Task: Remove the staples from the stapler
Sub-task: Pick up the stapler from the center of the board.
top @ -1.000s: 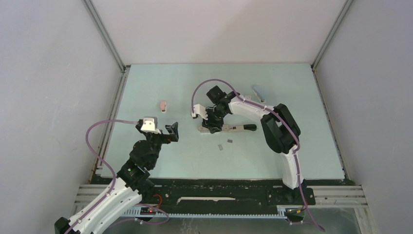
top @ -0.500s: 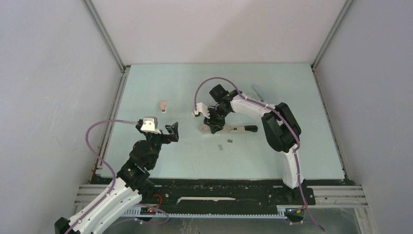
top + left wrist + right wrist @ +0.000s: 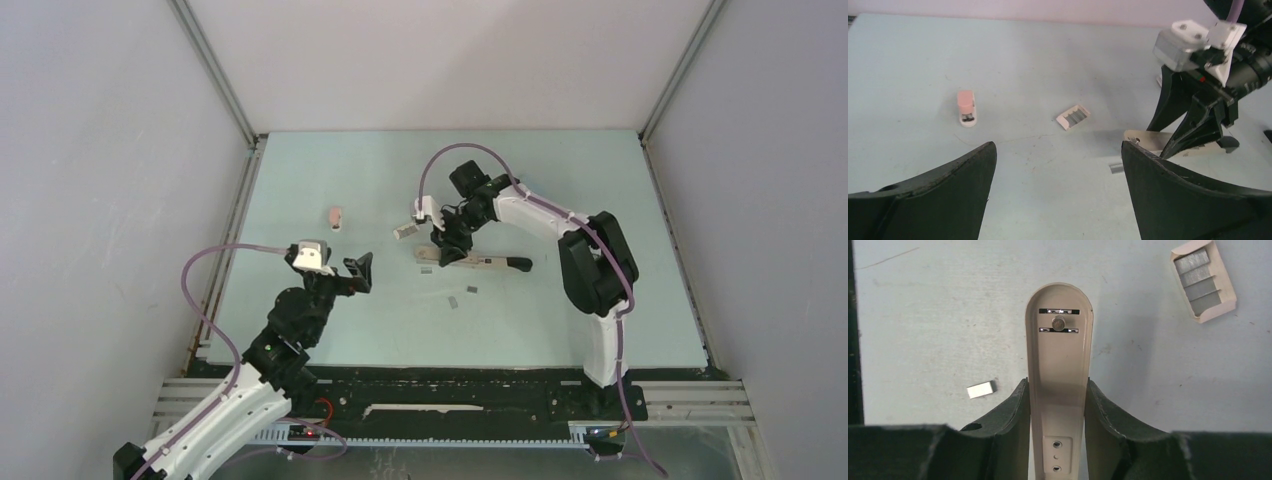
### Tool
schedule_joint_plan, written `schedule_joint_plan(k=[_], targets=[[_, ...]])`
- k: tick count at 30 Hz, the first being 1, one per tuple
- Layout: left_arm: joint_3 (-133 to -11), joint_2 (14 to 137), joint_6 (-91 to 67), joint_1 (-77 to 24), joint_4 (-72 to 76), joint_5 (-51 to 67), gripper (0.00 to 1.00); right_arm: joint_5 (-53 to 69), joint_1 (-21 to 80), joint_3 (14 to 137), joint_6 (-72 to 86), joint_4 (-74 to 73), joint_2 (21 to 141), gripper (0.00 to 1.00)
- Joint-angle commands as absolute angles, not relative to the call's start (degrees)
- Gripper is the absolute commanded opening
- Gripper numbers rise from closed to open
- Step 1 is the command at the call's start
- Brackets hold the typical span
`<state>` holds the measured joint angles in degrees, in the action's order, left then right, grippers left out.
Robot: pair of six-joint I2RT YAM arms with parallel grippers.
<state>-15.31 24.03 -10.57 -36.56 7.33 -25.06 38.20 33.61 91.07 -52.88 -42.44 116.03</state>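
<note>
A long beige stapler (image 3: 478,263) with a black end lies near the table's middle. My right gripper (image 3: 444,247) is shut on its front part; in the right wrist view both fingers (image 3: 1015,405) press the sides of the beige plate (image 3: 1058,350). Three short silvery strips of staples (image 3: 453,301) lie loose in front of it, one of them showing as a staple strip (image 3: 981,389) beside my right gripper (image 3: 1057,385). My left gripper (image 3: 360,270) hovers open to the left, and the left gripper (image 3: 1058,147) holds nothing.
A small open box of staple strips (image 3: 405,231) lies left of the stapler, seen again as the box (image 3: 1203,280) and the box (image 3: 1073,116). A small pink stapler (image 3: 336,217) sits further left. Grey walls enclose the table.
My right gripper has closed on the stapler and risen a little, taking the stapler's front with it and uncovering the staple box. The left arm has barely moved.
</note>
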Motion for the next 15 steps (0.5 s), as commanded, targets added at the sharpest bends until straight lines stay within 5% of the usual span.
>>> schedule_joint_plan(k=[1, 15], targets=[[-12.7, 26.8, -12.1, -36.2, 14.6, -17.7, 1.00, 46.7, 31.5, 89.9, -56.2, -44.5, 109.4, 0.04], [-9.6, 38.3, -15.3, -36.2, 34.1, 1.3, 1.00, 56.3, 26.0, 86.9, -61.3, -50.3, 105.3, 0.00]])
